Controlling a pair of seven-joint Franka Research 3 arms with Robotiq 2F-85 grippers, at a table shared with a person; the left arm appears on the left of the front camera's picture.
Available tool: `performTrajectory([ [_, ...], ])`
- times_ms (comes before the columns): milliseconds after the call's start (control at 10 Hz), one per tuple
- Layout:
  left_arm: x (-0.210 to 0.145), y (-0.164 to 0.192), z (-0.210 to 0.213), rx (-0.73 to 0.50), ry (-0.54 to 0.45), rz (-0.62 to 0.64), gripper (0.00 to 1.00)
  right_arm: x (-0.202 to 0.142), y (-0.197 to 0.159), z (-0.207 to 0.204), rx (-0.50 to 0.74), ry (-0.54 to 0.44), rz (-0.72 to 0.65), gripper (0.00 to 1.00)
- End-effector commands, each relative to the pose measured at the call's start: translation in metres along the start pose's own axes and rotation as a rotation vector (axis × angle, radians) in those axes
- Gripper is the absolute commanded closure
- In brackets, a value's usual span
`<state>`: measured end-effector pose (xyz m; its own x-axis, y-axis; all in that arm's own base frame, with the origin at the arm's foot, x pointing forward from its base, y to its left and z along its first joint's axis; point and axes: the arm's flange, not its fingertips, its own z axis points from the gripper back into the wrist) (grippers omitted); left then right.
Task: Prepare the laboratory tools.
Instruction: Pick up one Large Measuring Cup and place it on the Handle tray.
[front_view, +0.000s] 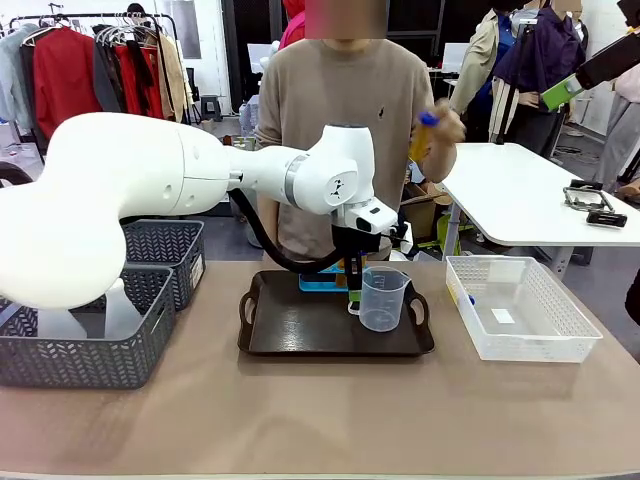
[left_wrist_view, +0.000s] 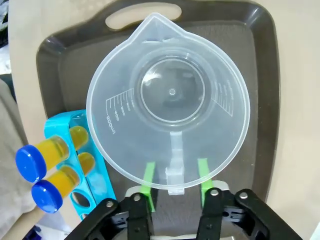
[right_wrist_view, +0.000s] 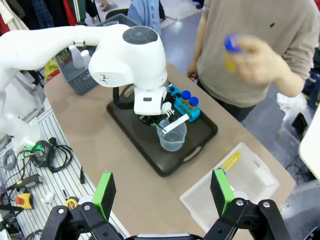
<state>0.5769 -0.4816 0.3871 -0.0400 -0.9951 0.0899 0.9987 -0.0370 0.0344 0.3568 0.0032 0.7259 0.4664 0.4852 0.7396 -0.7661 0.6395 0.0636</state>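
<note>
The clear beaker (front_view: 383, 298) (left_wrist_view: 170, 100) stands upright on the dark tray (front_view: 300, 335). My left gripper (front_view: 352, 292) (left_wrist_view: 175, 175) is at its handle (left_wrist_view: 174, 167), open, with a gap between each green pad and the handle. Beside the beaker, the blue rack (left_wrist_view: 97, 182) (right_wrist_view: 181, 104) holds two blue-capped yellow tubes (left_wrist_view: 50, 155). The person's hand holds another tube (front_view: 425, 135) (right_wrist_view: 230, 50) up in the air. One more tube (right_wrist_view: 229, 162) lies in the white basket (front_view: 520, 345). My right gripper (right_wrist_view: 162, 192) hovers high at the table's right end, open and with nothing in it.
Two grey baskets (front_view: 150, 265) stand at the table's left, and the nearer one holds translucent white flasks (front_view: 120, 312). The person stands at the far side behind the tray. My left arm stretches from the left over the baskets.
</note>
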Motion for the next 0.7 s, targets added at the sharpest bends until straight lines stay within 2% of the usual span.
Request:
performTrajectory([
  [0, 0.003, 0.002, 0.014, -0.010, 0.010, 0.002, 0.00, 0.000, 0.001, 0.000, 0.014, -0.012, 0.005, 0.00],
  [600, -0.005, -0.021, 0.062, -0.039, 0.001, 0.022, 0.00, 0.000, 0.001, 0.000, 0.014, -0.012, 0.005, 0.00],
])
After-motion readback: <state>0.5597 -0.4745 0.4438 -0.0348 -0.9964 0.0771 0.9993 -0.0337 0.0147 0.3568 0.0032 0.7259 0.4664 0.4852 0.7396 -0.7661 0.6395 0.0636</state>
